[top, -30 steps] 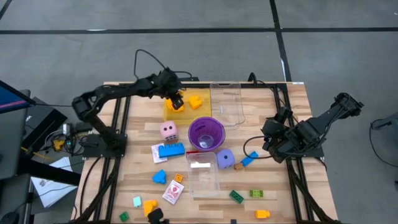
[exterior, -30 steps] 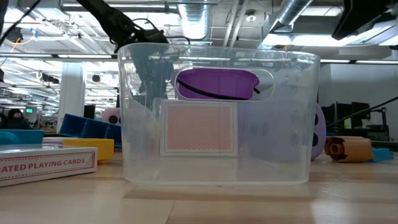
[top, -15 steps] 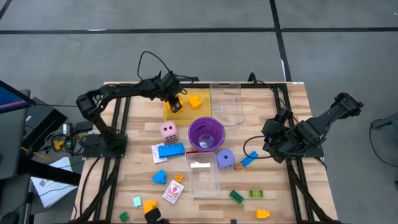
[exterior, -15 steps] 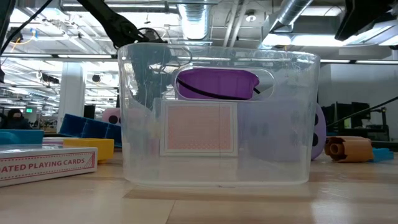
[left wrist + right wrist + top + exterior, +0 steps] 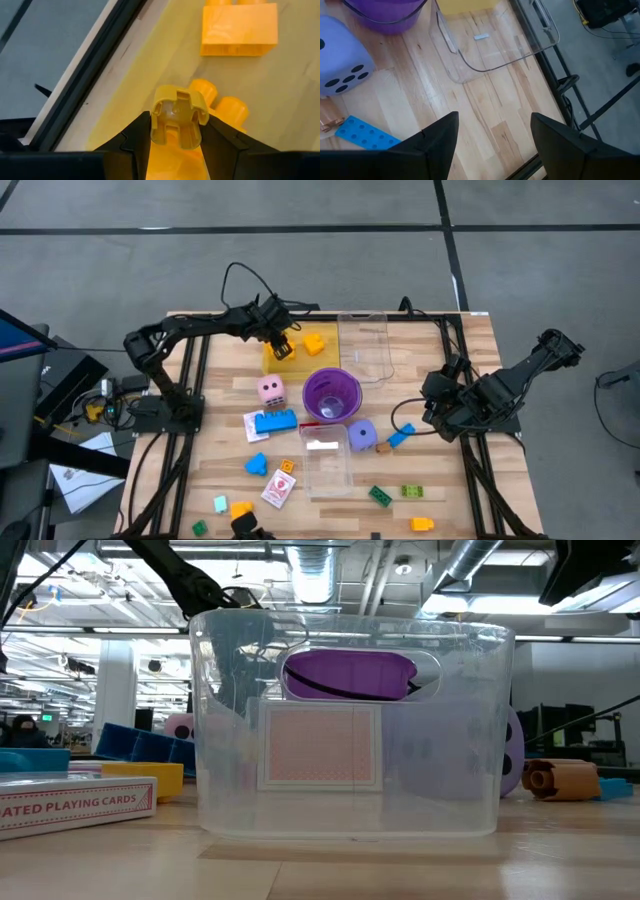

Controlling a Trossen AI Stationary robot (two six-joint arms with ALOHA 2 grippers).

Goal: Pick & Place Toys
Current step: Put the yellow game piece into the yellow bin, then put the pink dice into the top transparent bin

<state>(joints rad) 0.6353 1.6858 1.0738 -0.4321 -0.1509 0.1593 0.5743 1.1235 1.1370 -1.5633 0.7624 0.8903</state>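
In the upper middle of the high view, the left gripper (image 5: 283,347) hangs over the yellow tray (image 5: 272,363), fingers (image 5: 137,135) clamped on a yellow brick (image 5: 179,118). Judged best: lower, release clear of the orange brick (image 5: 314,342). The right gripper (image 5: 492,131), fingers wide apart and empty, waits at right.

Glossy plastic yellow brick (image 5: 176,120) over a pale wood-grain table (image 5: 485,115) (matt, lightly streaked).

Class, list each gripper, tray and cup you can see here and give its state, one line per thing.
left gripper: shut on a yellow brick, over the yellow tray
right gripper: open, empty
purple cup: upright
near clear tray: upright, holds a card
far clear tray: upright
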